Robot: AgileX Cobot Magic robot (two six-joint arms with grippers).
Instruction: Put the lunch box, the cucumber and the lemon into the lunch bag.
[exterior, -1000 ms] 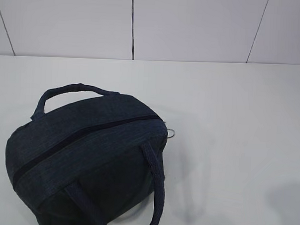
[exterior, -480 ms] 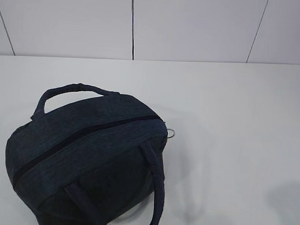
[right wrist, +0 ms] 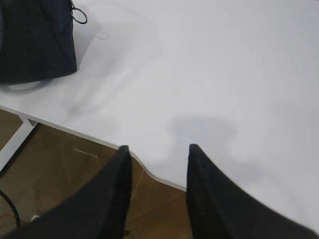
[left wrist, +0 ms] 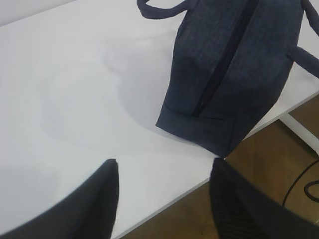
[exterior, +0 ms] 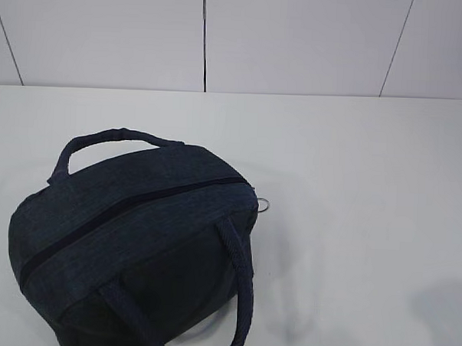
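Observation:
The dark navy lunch bag sits zipped at the front left of the white table, its silver ring pull at the right end. The bag fills the upper right of the left wrist view, and a corner of the bag with the ring pull shows in the right wrist view. My left gripper hangs open over the table's front edge, nothing between its fingers. My right gripper is also open and empty above the front edge. The lunch box, the cucumber and the lemon are out of view.
The table's front edge runs below both grippers, with brown floor beneath and a white table leg. A pale panelled wall stands behind the table.
Nothing has visibly moved in the exterior view; the bag lies as before and neither arm shows there.

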